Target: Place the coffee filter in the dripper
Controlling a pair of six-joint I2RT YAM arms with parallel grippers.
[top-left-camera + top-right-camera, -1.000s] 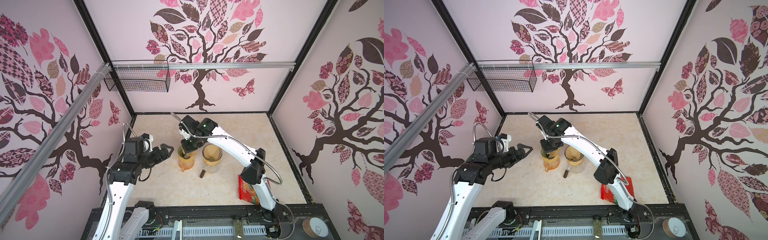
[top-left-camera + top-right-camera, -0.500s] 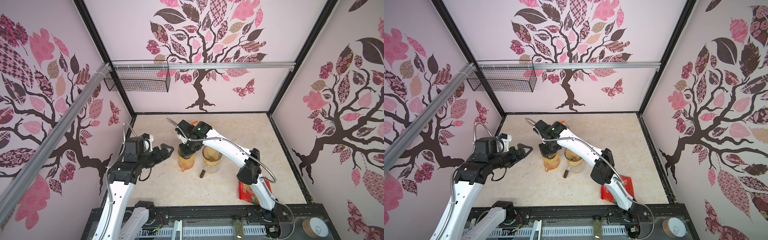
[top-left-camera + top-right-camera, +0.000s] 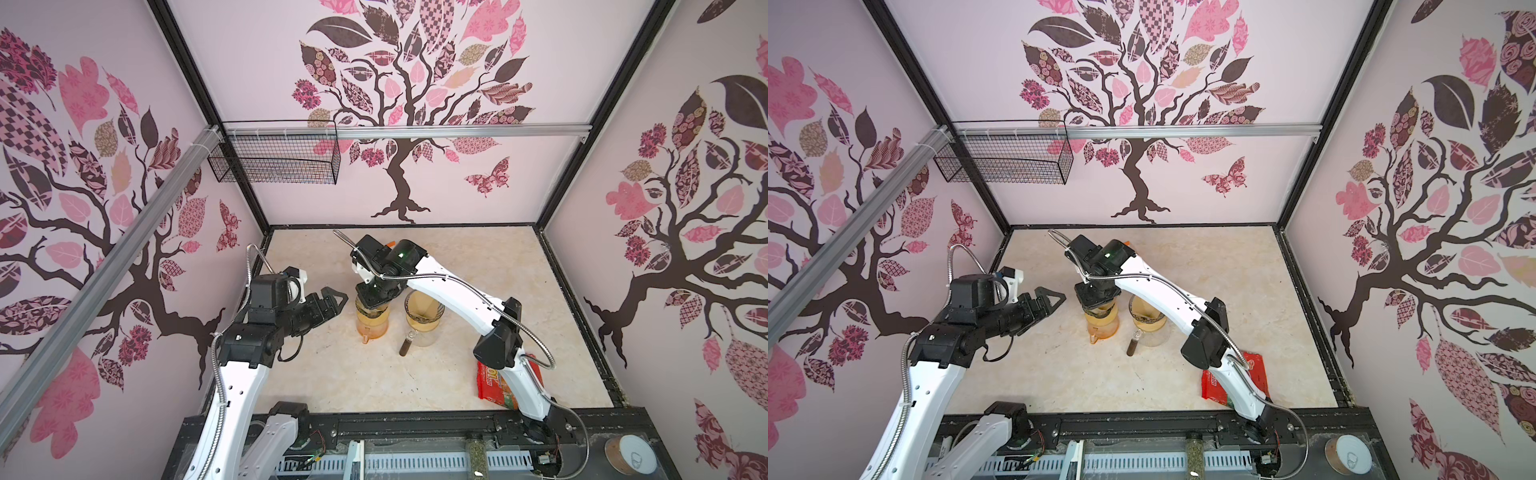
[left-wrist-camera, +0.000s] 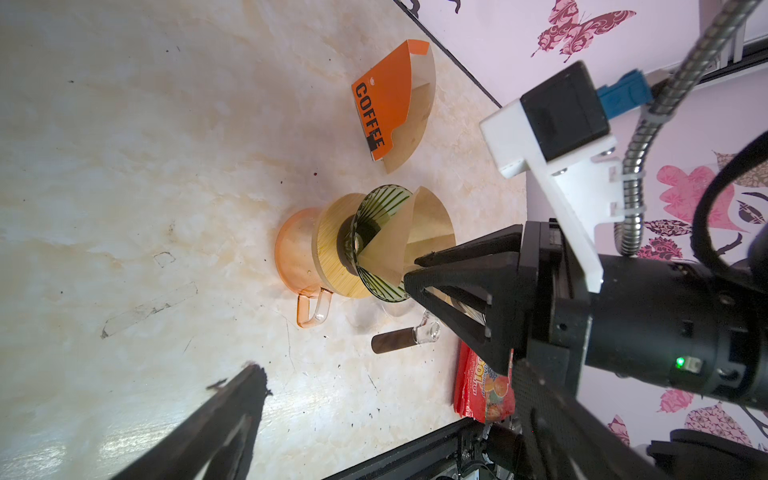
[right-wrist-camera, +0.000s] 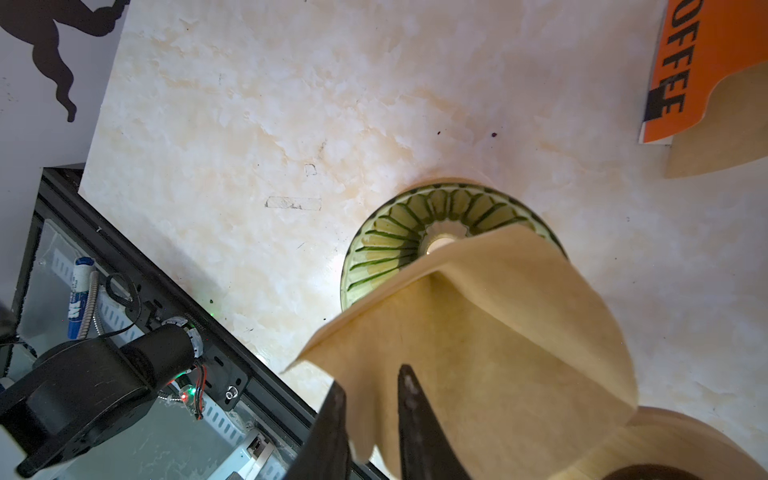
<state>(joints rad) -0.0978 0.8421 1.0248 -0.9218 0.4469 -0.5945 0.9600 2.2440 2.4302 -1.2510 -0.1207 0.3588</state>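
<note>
Most is done: filter [image 4: 415,232] stands tip-down in dripper [image 4: 376,208], mid-table, spread open into a cone. Right gripper [image 5: 370,380] has its jaws slightly apart around the filter's edge. Left gripper [image 3: 334,305] gapes wide, empty.

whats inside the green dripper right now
A tan paper filter leans in the dripper, with its tip near the middle, and covers roughly half the bowl. The bare half shows green ribs and nothing else. Whatever lies under the paper is hidden.
</note>
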